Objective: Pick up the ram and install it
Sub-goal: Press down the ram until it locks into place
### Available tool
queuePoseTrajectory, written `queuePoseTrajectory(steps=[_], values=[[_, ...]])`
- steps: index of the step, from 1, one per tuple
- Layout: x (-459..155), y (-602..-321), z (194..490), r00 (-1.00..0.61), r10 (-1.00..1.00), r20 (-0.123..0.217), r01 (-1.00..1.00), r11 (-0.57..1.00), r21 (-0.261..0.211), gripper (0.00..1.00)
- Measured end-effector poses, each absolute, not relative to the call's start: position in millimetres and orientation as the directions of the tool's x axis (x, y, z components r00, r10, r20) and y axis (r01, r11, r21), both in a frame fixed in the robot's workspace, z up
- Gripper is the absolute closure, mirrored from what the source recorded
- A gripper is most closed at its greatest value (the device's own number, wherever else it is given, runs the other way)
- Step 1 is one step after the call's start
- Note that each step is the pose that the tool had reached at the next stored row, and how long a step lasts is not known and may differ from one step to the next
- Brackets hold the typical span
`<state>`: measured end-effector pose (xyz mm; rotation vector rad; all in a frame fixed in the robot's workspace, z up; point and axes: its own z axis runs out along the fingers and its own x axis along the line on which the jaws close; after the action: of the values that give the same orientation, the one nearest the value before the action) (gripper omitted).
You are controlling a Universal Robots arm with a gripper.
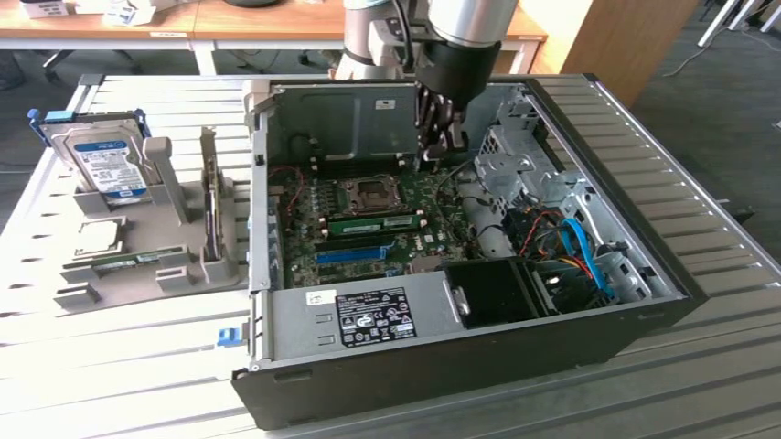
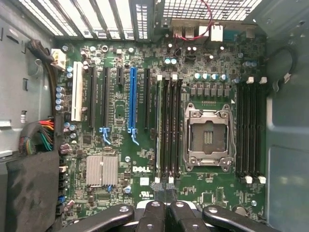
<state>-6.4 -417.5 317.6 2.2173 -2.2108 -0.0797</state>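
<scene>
- One green stick, the ram [image 2: 158, 130], stands on edge in a memory slot on the motherboard [image 2: 120, 116], running straight away from the fingertips and starting just beyond them.
- Nothing shows in the gripper [image 2: 166, 198]: its fingers are pressed together, poised over the near end of the slot bank.
- Judged from that, the step in hand is seating the stick, with the clenched tips used as a pusher rather than a clamp.
- Pressure should go straight down onto the stick's top edge. A push off to either side would bend it toward the neighbouring empty slots [image 2: 171, 130] or the blue expansion slot [image 2: 132, 96].
- Each end probably needs its own press. A shove at the near end alone could leave the far end riding high.
- White latches [image 2: 159, 77] sit at the slot ends. Whether they have snapped in, I cannot tell, so they are the thing to check.
- Keep clear of the open CPU socket [image 2: 207, 133], which lies off to one side past the empty slots. Its contacts would not forgive a stray touch.
- Another green stick [image 1: 123, 261] lies in the grey holder outside the case, well apart from the hand.
</scene>
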Motion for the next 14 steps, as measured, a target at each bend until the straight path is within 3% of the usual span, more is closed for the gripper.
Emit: queuePoseTrajectory(steps=[14], values=[[-6.4, -417.5, 292.1, 0.002, -1.0, -0.029, -0.999, -0.004, 0.042, 0.89]])
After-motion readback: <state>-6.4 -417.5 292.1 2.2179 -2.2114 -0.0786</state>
